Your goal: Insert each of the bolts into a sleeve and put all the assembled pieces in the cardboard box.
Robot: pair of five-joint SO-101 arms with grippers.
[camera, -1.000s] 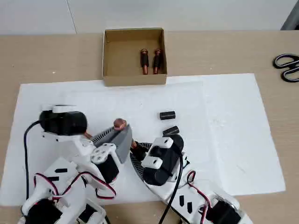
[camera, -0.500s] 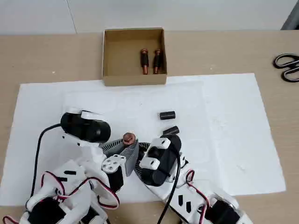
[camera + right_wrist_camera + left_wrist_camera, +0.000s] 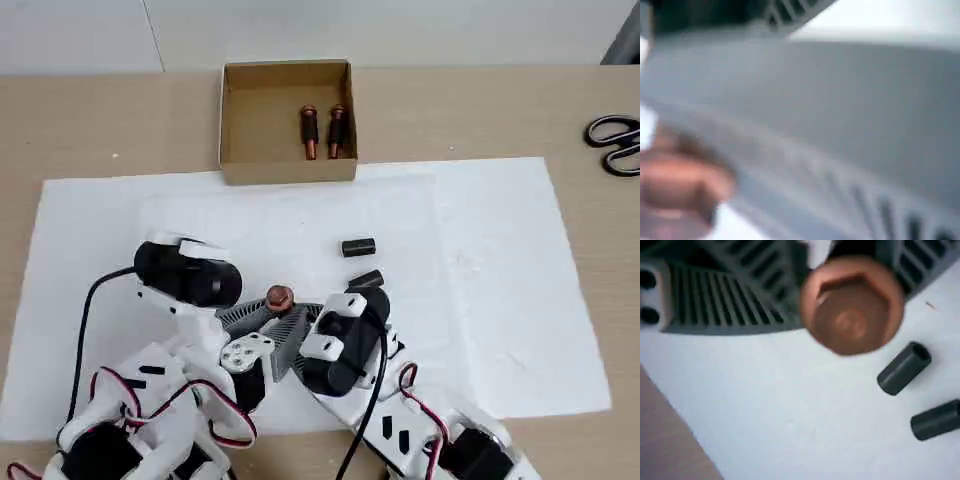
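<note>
My left gripper (image 3: 276, 308) is shut on a copper bolt (image 3: 279, 296), held head-up just above the white sheet. In the left wrist view the bolt's round head (image 3: 852, 305) faces the camera. The right gripper (image 3: 293, 338) sits right beside it, almost touching. Its wrist view is blurred, showing a grey ribbed surface and the bolt (image 3: 680, 185) at one edge. Two loose black sleeves (image 3: 358, 246) (image 3: 366, 279) lie on the sheet just beyond the grippers, both also in the left wrist view (image 3: 903, 368) (image 3: 936, 420). The cardboard box (image 3: 232, 120) at the back holds two assembled pieces (image 3: 309, 131) (image 3: 337, 131).
A white sheet (image 3: 480, 280) covers the middle of the wooden table. Black scissors (image 3: 615, 143) lie at the far right edge. Both arm bases crowd the front edge.
My left gripper has carried the bolt to the right and nearer the front, up against the right gripper. The right arm has barely shifted.
</note>
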